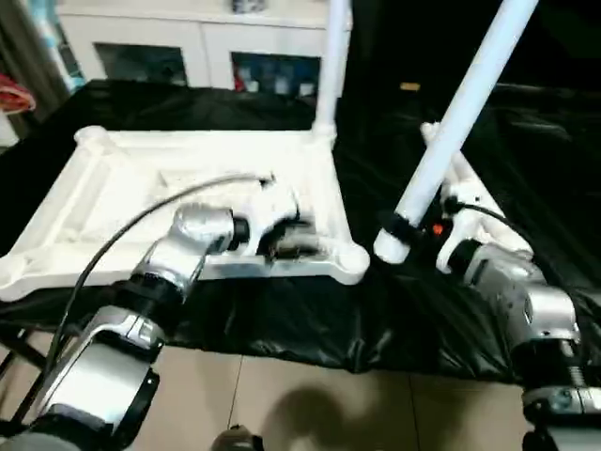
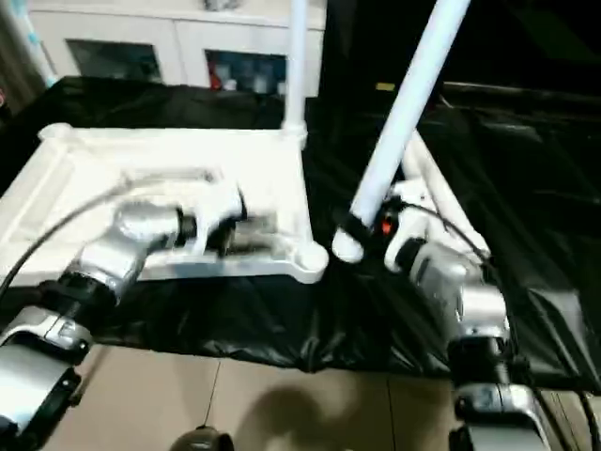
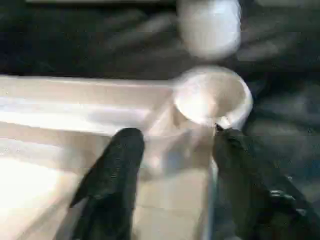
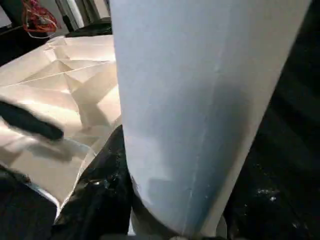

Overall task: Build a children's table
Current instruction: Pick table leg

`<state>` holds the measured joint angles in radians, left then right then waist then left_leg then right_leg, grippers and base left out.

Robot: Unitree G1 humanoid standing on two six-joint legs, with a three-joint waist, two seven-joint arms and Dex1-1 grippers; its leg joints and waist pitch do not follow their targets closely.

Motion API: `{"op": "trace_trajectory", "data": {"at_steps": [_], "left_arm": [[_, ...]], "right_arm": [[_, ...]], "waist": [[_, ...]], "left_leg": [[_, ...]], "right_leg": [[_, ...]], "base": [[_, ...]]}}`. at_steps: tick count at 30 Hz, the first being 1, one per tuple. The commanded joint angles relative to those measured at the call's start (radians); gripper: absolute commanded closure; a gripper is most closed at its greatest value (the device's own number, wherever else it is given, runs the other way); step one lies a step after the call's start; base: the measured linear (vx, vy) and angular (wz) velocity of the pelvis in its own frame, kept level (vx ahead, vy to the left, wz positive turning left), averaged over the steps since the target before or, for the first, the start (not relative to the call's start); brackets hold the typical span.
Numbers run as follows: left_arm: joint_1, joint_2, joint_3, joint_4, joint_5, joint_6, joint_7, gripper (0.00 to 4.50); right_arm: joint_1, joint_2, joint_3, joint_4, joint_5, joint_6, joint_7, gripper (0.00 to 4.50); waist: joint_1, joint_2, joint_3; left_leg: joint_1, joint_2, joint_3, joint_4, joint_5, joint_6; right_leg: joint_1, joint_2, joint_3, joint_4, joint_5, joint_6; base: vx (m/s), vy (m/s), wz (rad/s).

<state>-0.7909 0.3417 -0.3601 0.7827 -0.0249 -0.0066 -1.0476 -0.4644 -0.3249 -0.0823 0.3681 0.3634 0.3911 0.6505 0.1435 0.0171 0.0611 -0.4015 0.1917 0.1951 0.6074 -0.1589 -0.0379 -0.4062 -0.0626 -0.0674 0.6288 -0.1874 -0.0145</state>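
A white leg runs close along the camera, a broad pale tube with a faint seam down its length, its base end sitting between the right gripper's black fingers, which are closed against it. Beside the leg lies the tabletop, underside up, its white ribs crossing in diagonals and making shallow triangular pockets. The top rests on a glossy black sheet that wrinkles around its edge. A dark blurred finger of the other gripper hangs over the tabletop's ribs. Beyond the top's far side, a bundle of red and orange cord sits against dark furniture.
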Motion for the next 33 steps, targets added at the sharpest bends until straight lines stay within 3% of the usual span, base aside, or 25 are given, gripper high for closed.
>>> {"op": "trace_trajectory", "data": {"at_steps": [1, 2, 6, 8, 9, 13, 24, 33], "left_arm": [[-0.037, 0.006, -0.013, 0.043, 0.025, -0.038, -0.04, 2.29], [-0.052, 0.006, -0.022, 0.088, 0.044, -0.067, -0.049, 2.39], [-0.096, -0.001, -0.027, 0.208, 0.06, -0.111, -0.108, 2.83], [-0.11, 0.001, -0.034, 0.247, 0.079, -0.131, -0.103, 2.86], [-0.115, 0.002, -0.038, 0.262, 0.088, -0.14, -0.101, 2.91], [-0.129, 0.007, -0.031, 0.311, 0.096, -0.142, -0.114, 3.29], [-0.163, -0.003, 0.008, 0.416, 0.107, -0.178, -0.135, 4.1], [-0.144, -0.033, 0.048, 0.406, 0.054, -0.094, -0.277, 4.5]], "right_arm": [[0.001, 0.002, -0.012, -0.031, -0.004, -0.02, -0.011, 2.6], [0.006, 0.004, -0.009, -0.037, -0.005, -0.024, -0.017, 2.6], [0.03, 0.004, -0.009, -0.065, -0.003, -0.018, -0.022, 2.6], [0.039, 0.003, -0.008, -0.073, -0.004, -0.015, -0.021, 2.6], [0.042, 0.003, -0.008, -0.076, -0.004, -0.014, -0.019, 2.6], [0.052, 0.003, -0.005, -0.084, -0.003, -0.013, -0.015, 2.6], [0.051, -0.002, 0.002, -0.094, -0.003, -0.007, -0.01, 2.6], [0.035, -0.029, 0.036, -0.105, -0.012, 0.007, 0.044, 2.6]], "waist": [[-0.001, 0.003, -0.087], [-0.001, 0.012, -0.087], [0.0, 0.01, -0.088], [0.002, 0.017, -0.089], [0.001, 0.015, -0.088], [0.002, 0.022, -0.087], [0.003, 0.019, -0.086], [0.005, 0.012, -0.087]], "left_leg": [[0.029, 0.041, -0.028, -0.066, -0.194, -0.021], [0.031, 0.039, -0.028, -0.065, -0.194, -0.018], [0.031, 0.041, -0.028, -0.063, -0.193, -0.011], [0.031, 0.04, -0.027, -0.061, -0.19, -0.002], [0.031, 0.041, -0.027, -0.061, -0.194, 0.0], [0.032, 0.042, -0.028, -0.061, -0.201, 0.002], [0.032, 0.043, -0.027, -0.063, -0.208, 0.009], [0.029, 0.043, -0.024, -0.059, -0.173, 0.031]], "right_leg": [[0.057, -0.091, 0.047, -0.071, -0.118, -0.188], [0.054, -0.091, 0.047, -0.075, -0.124, -0.189], [0.057, -0.09, 0.048, -0.07, -0.096, -0.208], [0.055, -0.09, 0.046, -0.071, -0.087, -0.22], [0.056, -0.091, 0.047, -0.071, -0.086, -0.224], [0.055, -0.092, 0.046, -0.073, -0.114, -0.226], [0.055, -0.094, 0.046, -0.075, -0.121, -0.236], [0.057, -0.095, 0.046, -0.07, -0.082, -0.254]], "base": [[0.0, 0.0, 0.0], [0.0, 0.0, 0.0], [0.0, 0.0, 0.0], [0.0, 0.0, 0.0], [0.0, 0.0, 0.0], [0.0, 0.0, 0.0], [0.0, 0.0, 0.0], [0.0, 0.0, 0.0]]}}
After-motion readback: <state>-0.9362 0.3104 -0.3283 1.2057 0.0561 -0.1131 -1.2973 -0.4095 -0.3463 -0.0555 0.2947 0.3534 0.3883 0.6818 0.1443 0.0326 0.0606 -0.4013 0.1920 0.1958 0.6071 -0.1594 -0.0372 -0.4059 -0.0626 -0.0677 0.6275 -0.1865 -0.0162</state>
